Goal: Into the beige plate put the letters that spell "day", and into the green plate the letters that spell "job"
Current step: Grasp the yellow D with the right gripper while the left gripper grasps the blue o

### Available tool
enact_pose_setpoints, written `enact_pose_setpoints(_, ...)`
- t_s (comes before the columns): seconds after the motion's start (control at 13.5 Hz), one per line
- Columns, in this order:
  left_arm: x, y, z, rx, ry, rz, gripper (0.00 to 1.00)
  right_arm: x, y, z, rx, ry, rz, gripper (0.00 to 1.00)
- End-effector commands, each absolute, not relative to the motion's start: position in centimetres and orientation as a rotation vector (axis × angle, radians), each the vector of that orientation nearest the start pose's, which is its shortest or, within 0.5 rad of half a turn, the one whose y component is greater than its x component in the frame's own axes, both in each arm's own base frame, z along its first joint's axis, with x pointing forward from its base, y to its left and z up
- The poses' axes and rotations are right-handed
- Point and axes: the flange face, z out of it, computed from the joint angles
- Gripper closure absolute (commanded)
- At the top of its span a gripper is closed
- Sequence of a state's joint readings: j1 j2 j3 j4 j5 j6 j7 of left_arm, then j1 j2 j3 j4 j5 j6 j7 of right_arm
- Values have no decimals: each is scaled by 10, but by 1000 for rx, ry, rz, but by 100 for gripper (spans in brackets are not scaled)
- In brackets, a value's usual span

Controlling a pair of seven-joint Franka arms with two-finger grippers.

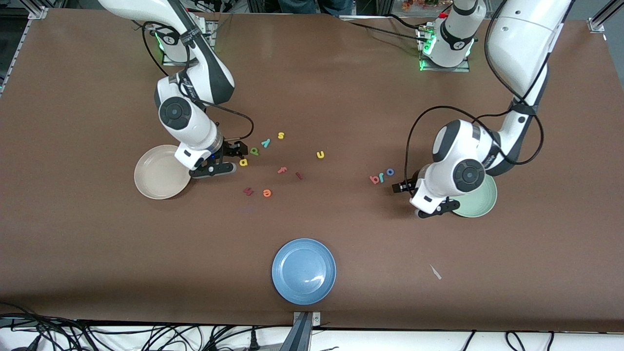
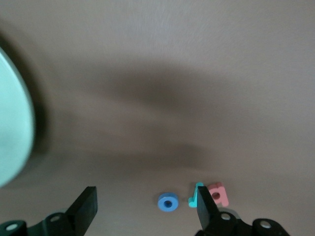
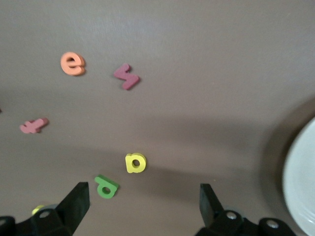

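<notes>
We find the j, o and b (image 1: pixel 381 177) on the table beside the green plate (image 1: pixel 480 202), none plated. Our left gripper (image 1: pixel 400 187), fingers spread and empty, nears them. Our right gripper (image 1: pixel 237 155), fingers spread, is above the yellow a (image 1: pixel 243 162) beside the beige plate (image 1: pixel 158 173). Next: descend, pinch. No readable labels.

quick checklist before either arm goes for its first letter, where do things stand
1. Right gripper open, beside the beige plate: ok.
2. Yellow a and green d lie between its fingers' line, apart from each other: ok.
3. Teal y on the table, not yet in the beige plate: ok.
4. Left gripper open, low beside the green plate: ok.
5. Blue o, teal j and red b in a row; j and b touching: cannot tell.
6. Both plates hold no letters: ok.
</notes>
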State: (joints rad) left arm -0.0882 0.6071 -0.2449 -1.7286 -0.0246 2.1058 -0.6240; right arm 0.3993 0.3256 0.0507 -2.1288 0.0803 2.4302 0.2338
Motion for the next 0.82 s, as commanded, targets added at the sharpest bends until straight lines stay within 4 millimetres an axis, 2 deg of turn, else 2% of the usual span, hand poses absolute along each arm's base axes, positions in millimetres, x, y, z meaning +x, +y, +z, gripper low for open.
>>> enact_pose_setpoints(0.0, 602, -217, 205, -3074, -671, 466, 10, 490, 241, 236, -3077, -226, 24, 1)
enact_pose_setpoints(0.37, 577, -219, 173, -3074, -730, 417, 15, 485, 252, 207, -3067, -258, 12, 1)
enact_pose_setpoints(0.59, 570, -218, 167, -3060, -740, 440, 25, 488, 253, 187, -3059, -260, -27, 1)
enact_pose_setpoints(0.74, 569, -220, 167, -3042, -787, 443, 25, 488, 255, 179, -3056, -268, -41, 1)
